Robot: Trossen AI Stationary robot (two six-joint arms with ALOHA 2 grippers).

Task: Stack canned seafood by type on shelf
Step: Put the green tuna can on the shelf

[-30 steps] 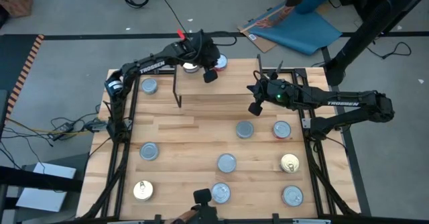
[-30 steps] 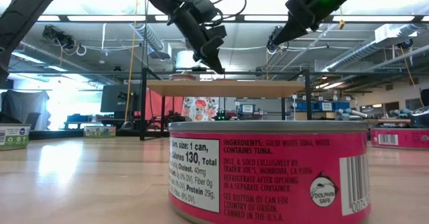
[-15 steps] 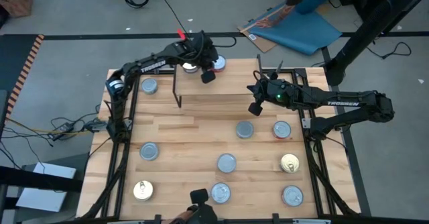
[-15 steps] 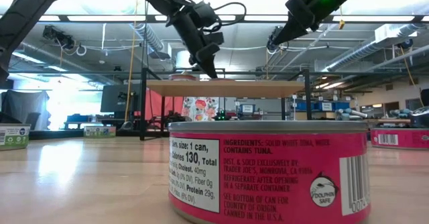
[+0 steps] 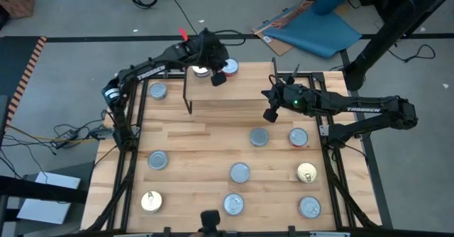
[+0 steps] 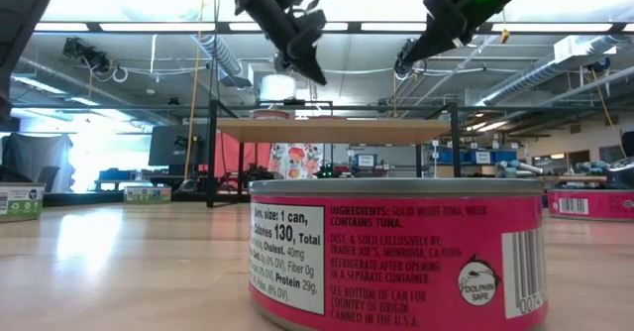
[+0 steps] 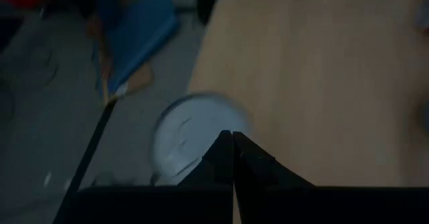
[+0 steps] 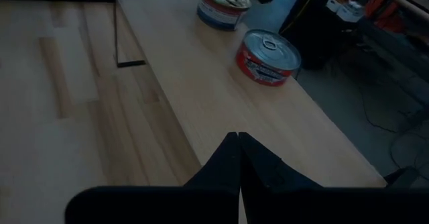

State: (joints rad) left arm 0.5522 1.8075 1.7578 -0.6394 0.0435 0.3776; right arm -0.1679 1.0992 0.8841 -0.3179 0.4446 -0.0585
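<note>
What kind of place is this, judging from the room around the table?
Probably a robotics lab or workshop. The low view shows an open industrial ceiling with strip lights and exposed pipes; the high view shows cables on a concrete floor around the wooden table.

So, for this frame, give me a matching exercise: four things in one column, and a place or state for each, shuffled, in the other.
Things:
1. left tool
2. right tool
3. red-labelled tin
4. gold-topped tin

Places or states:
A. on the shelf, by its far edge
B. on the tabletop, near-left corner
C. shut, above the shelf's right end
D. shut, above the shelf's far left part

Pairs: 1-D, 2-C, 3-A, 4-B
</note>
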